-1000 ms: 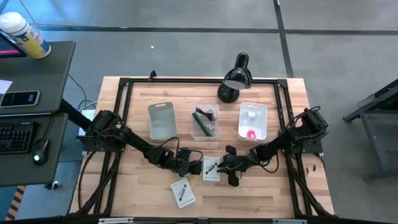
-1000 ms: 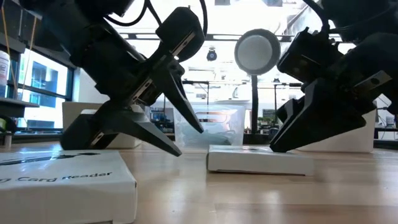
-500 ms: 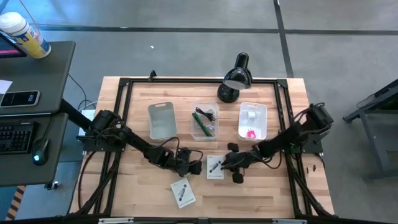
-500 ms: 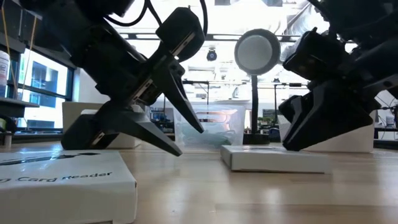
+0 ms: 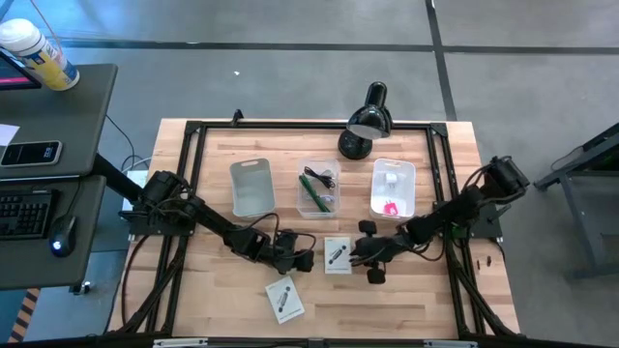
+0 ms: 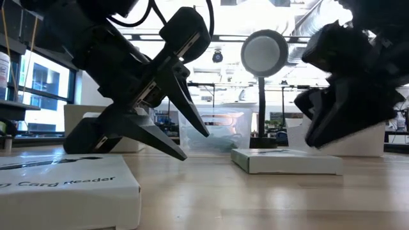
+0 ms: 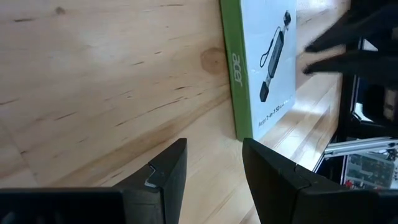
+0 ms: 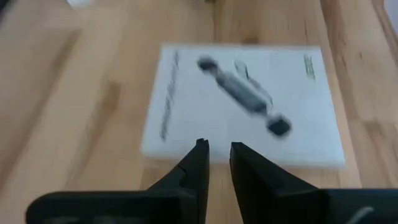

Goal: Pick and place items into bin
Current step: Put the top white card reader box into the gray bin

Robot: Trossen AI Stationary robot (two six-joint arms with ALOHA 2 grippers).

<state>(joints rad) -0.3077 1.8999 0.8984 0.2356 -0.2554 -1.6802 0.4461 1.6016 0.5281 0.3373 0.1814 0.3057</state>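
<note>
A white card box (image 5: 337,254) with a black part printed on it lies flat on the wooden table between my two grippers. Its green edge (image 7: 232,68) faces my left gripper (image 7: 214,174), which stands open just short of it, low over the table. My right gripper (image 8: 216,162) hovers above the box's right edge; its fingers are a narrow gap apart with nothing between them. A second white card box (image 5: 284,300) lies nearer the front edge. The middle bin (image 5: 319,188) holds a green pen-like stick and a black cable. The right bin (image 5: 393,188) holds a pink piece and a white block.
A third, grey bin (image 5: 251,187) stands left of the other two, and a black desk lamp (image 5: 366,121) stands behind them. A black frame (image 5: 193,130) borders the table. Bare wood lies along the front edge on both sides of the near box.
My right gripper has risen above the right edge of the white card box. The box has slid along the table a little toward the right and far side, and lies flat. My left arm has kept still.
</note>
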